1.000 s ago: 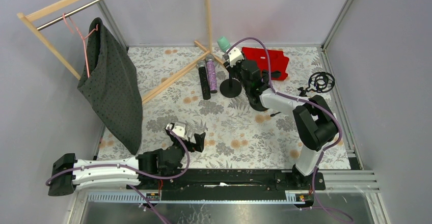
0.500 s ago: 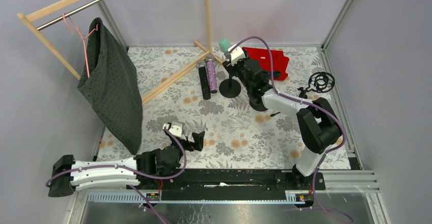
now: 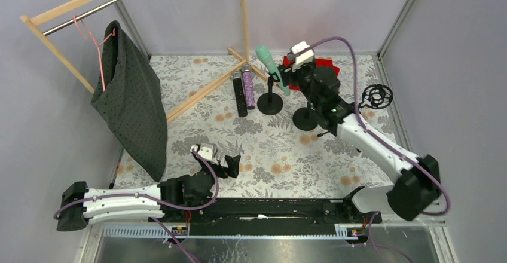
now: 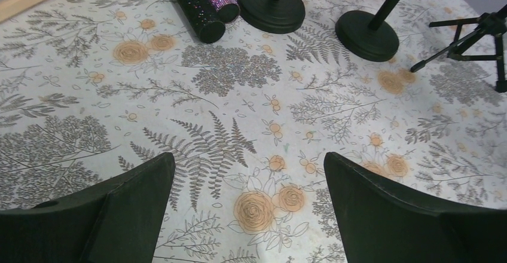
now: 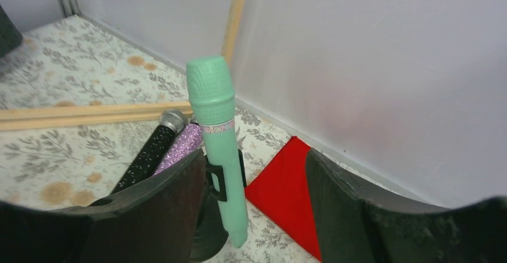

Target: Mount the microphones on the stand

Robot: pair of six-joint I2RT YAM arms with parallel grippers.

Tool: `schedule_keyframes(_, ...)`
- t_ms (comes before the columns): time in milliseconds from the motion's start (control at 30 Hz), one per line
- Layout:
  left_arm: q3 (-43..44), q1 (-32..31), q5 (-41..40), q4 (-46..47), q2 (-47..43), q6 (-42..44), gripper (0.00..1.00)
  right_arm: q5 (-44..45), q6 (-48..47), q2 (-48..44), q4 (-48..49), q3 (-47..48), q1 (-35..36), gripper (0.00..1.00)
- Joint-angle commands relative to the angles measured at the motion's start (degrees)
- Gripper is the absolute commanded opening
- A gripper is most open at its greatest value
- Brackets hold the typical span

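Mint mic (image 5: 216, 131) seated tilted in clip (image 5: 222, 176) on stand (image 3: 271, 104), just ahead of right gripper (image 5: 254, 155), let go and clear of its jaws, now parted and pulled back; likely first of three done, black mic (image 3: 239, 95) and purple mic (image 3: 248, 89) lying beyond, lower left; left gripper (image 4: 248, 161) spread wide.

Plain grey panel walls (image 3: 335, 6) enclose a floral-patterned table surface (image 3: 269, 149); a wooden garment rack (image 3: 78, 1) stands rear left.
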Motion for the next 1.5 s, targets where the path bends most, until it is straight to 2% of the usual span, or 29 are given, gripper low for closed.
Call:
schedule_keyframes(0,2.3,-0.1,2.2,2.2,-0.3,-3.5,0.99,3.9,8.8,-10.2,-12.7,0.5,0.0,0.69)
schedule_keyframes(167,3.4,0.0,5.2,9.6,3.7,1.7,0.99,8.3,19.0,-19.4,-25.8,-2.7,0.0,0.68)
schedule_keyframes(233,5.4,1.4,6.5,9.7,6.4,-0.4,0.99,8.4,25.8,-23.1,-29.8,-5.4,0.0,0.69)
schedule_keyframes(367,7.9,13.4,24.3,13.1,10.0,-6.3,0.99,8.8,33.5,-30.1,-34.8,-11.6,0.0,0.69)
schedule_keyframes(467,8.8,20.7,30.7,15.8,13.7,-6.0,0.99,8.2,37.9,-34.2,-34.0,-17.4,0.0,0.69)
schedule_keyframes(567,11.4,23.5,32.8,15.3,17.1,-2.2,0.99,7.6,41.3,-35.4,-31.6,-22.8,0.0,0.69)
schedule_keyframes(700,14.1,24.7,32.4,12.0,18.5,2.7,0.99,10.8,42.4,-32.6,-24.4,-28.8,0.0,0.69)
schedule_keyframes(1000,9.2,24.7,27.3,6.6,11.8,3.6,0.99,13.9,36.7,-17.7,-8.1,-29.7,-2.9,0.68)
schedule_keyframes(1167,7.2,22.2,23.6,4.1,8.0,4.0,0.99,12.2,36.4,-12.8,4.0,-33.2,-7.5,0.66)
schedule_keyframes(1367,7.2,16.8,16.9,2.3,7.7,7.1,0.98,7.3,32.8,-7.6,18.8,-36.0,-9.0,0.63)
schedule_keyframes(1467,6.6,15.9,15.3,2.1,7.7,7.3,0.98,8.4,31.7,-5.1,22.8,-36.1,-9.1,0.62)
